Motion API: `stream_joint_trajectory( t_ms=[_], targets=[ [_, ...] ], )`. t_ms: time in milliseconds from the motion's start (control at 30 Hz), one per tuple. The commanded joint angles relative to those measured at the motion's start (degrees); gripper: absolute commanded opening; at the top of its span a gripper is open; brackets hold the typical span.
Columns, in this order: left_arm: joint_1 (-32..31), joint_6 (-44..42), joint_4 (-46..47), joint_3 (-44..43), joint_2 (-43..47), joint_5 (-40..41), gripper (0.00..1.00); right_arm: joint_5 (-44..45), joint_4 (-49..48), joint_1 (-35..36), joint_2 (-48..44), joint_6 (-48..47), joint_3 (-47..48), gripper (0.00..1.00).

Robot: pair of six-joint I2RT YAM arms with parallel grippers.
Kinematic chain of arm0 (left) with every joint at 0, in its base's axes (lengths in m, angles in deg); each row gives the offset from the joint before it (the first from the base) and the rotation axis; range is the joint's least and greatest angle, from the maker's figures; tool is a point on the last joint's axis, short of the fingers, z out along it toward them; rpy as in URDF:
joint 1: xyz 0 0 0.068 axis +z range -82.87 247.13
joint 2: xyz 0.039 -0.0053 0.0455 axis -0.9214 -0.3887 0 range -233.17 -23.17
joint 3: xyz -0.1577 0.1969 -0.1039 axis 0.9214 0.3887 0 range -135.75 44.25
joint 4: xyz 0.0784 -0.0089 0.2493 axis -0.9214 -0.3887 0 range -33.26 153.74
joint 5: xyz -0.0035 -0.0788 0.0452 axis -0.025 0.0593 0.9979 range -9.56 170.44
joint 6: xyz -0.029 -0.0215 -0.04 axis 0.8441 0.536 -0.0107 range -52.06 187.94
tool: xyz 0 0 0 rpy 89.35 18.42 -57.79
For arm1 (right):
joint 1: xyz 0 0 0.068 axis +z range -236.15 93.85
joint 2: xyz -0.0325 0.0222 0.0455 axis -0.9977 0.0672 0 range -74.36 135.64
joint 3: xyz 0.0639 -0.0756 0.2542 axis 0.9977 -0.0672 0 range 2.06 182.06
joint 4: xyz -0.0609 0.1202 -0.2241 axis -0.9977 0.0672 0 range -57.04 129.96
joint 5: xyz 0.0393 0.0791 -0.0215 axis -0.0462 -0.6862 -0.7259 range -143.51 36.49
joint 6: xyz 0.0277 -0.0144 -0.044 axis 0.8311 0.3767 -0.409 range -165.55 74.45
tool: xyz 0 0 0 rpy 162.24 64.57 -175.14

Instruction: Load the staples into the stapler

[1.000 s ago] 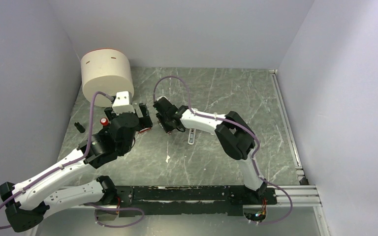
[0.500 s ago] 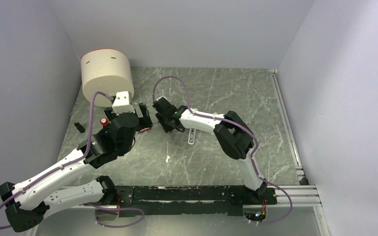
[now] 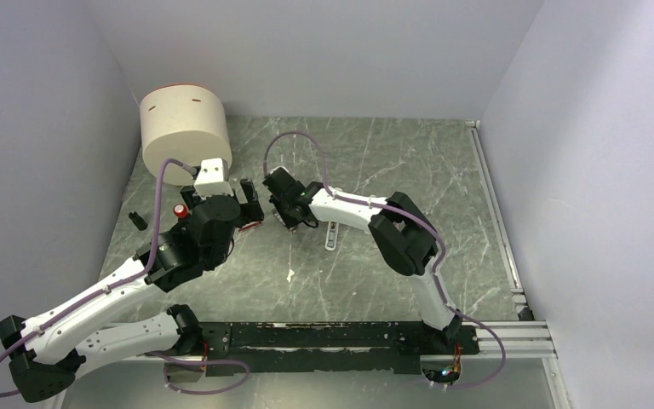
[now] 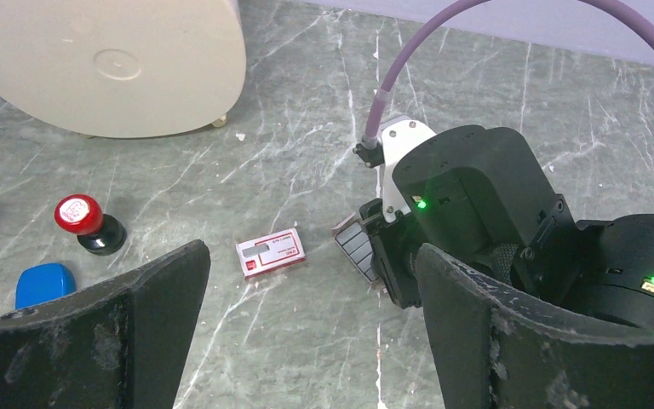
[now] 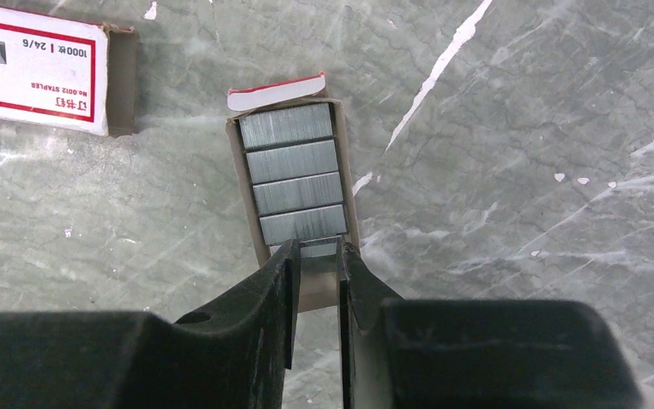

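Main risk: R gripper point(image 5: 316, 256) tips sit at near-end strip of the staples point(image 5: 296, 162) w/ only a slim gap betw. fingers; can't tell if clamped on that strip or just poised over it. If pinch off-centre or too hard, strip prob. snaps or tilts out. If too light, slips on the lift & scatters over desk point(image 5: 519, 170). Could also drag whole cardboard tray point(image 5: 239, 183) along, since nothing pins it down. L gripper point(image 4: 311, 264) spread wide, holding nothing, hovering left of tray, so no bracing there. Another snag: the stapler point(image 3: 331, 233) lies flat on desk just right of R gripper & slightly nearer; too small in top view to tell if opened for loading, so a closed magazine = dead end w/ strip in hand. Look of the staples: dull grey metal strips w/ fine ribbing, four seen in full, lined up near-to-far in open tray, red-and-white flap at far end. Outer sleeve point(image 5: 38, 55), white w/ red border & "STAPLES" print, lies far-left of tray, not touching.
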Motion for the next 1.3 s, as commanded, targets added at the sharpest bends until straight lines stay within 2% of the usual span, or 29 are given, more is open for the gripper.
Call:
stream_joint_trajectory(
  t_ms=[0, 267, 667, 900, 1267],
  targets=[
    [0.22, 0.76, -0.13, 0.35, 0.68, 1.83, 0.95, 0.92, 0.50, -0.04, -0.23, 0.50, 1.61, 0.21],
    [0.22, 0.89, -0.17, 0.22, 0.85, 1.91, 0.95, 0.94, -0.48, -0.04, -3.77, 0.81, 1.08, 0.22],
    [0.24, 1.04, -0.26, 0.05, 1.33, 2.39, 0.95, -0.59, 3.86, -0.05, -7.70, 0.79, -1.28, 0.22],
    [0.25, 1.03, -0.09, 0.13, 1.38, 2.32, 0.95, -5.93, 10.21, 0.04, -9.49, -1.81, -5.23, 0.23],
    [0.25, 0.98, -0.08, -0.04, 1.12, 1.73, 0.95, -9.84, 12.83, 1.47, -8.48, -4.98, -7.84, 0.24]
  ],
)
